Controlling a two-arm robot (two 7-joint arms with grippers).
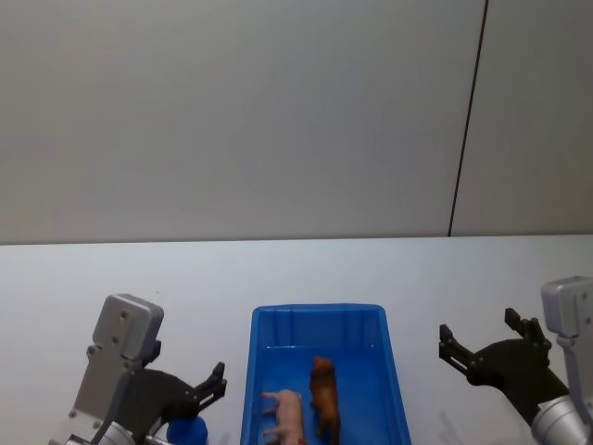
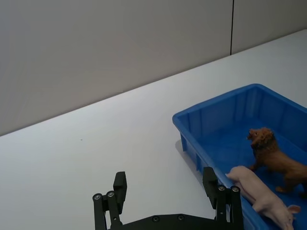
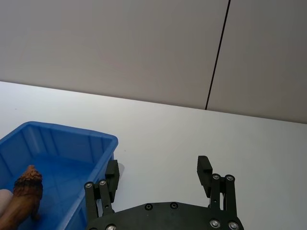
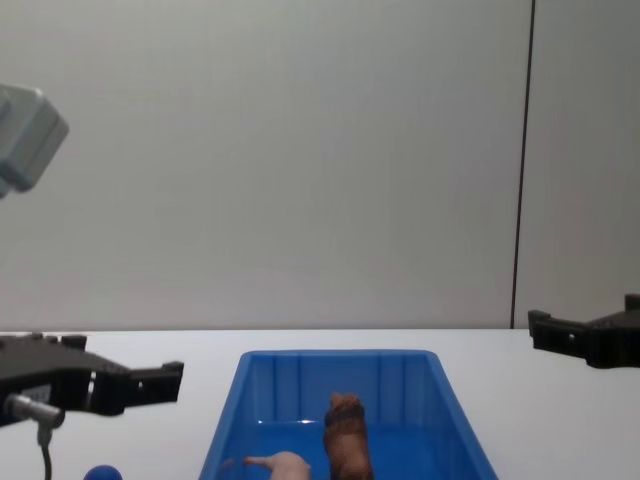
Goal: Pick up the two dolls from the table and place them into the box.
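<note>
The blue box [image 1: 393,375] stands at the near middle of the table. Inside it the brown shaggy doll [image 1: 324,394] stands upright, with the pale pink doll [image 1: 285,415] close on its left. Both also appear in the left wrist view, brown doll [image 2: 273,158] and pink doll [image 2: 261,194], within the box [image 2: 216,108]. A blue rounded doll [image 1: 188,431] sits on the table left of the box, below my left gripper [image 1: 211,391], which hangs open and empty. My right gripper [image 1: 476,329] hovers open and empty to the right of the box.
The white table [image 1: 296,269] stretches back to a grey wall with a dark vertical seam [image 1: 468,120]. Bare tabletop lies behind the box and on both sides of it.
</note>
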